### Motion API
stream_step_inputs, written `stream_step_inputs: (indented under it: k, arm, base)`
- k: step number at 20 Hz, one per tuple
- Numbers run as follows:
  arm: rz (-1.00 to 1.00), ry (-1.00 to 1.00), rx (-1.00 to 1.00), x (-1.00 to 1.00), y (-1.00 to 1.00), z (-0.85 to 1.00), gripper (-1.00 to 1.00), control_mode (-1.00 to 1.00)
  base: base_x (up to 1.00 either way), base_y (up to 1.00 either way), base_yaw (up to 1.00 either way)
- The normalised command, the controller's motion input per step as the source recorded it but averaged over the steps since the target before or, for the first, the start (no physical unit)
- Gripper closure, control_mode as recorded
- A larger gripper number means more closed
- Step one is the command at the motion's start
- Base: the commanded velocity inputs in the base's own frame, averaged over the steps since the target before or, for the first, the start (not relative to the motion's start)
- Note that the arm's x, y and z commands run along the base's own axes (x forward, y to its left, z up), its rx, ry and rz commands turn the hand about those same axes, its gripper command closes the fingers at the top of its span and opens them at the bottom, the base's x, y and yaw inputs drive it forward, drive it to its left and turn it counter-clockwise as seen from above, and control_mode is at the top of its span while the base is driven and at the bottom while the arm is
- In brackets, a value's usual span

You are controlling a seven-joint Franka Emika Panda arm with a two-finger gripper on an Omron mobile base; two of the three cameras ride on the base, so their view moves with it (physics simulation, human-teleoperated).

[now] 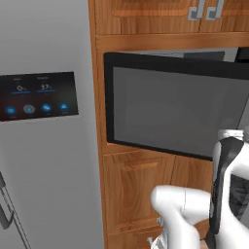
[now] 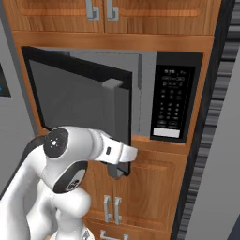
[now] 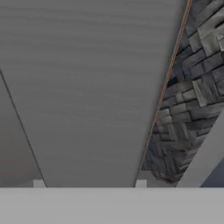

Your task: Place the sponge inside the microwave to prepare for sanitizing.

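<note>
The microwave (image 2: 147,61) is built into wooden cabinetry, and its dark glass door (image 2: 75,103) is swung partly open toward me. The same door (image 1: 170,112) spans the middle of the left base view. A grey bar handle (image 2: 112,85) sits on the door's free edge, with the grey interior (image 2: 136,93) behind it and the black keypad (image 2: 171,101) to the right. My gripper (image 2: 117,173) hangs just above the door's lower free corner. It is open, and nothing shows between the fingertips (image 3: 141,183) in the hand view. The sponge is out of view.
A grey fridge with a small dark touchscreen (image 1: 39,95) stands left of the microwave. Wooden cupboards (image 2: 103,9) are above and wooden cabinet doors with grey handles (image 2: 112,206) below. A dark tiled wall strip (image 2: 220,117) runs down the right side.
</note>
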Motion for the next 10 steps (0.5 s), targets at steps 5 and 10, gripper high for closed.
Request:
stream_step_inputs:
  k: [5, 10]
  arm:
    - [-0.2, 0.09, -0.21, -0.45, 0.61, -0.08, 1.0, -1.0]
    - [-0.12, -0.02, -0.01, -0.1, 0.36, -0.04, 1.0, -1.0]
  base:
    - [0.0, 0.0, 0.0]
    - [0.0, 0.0, 0.0]
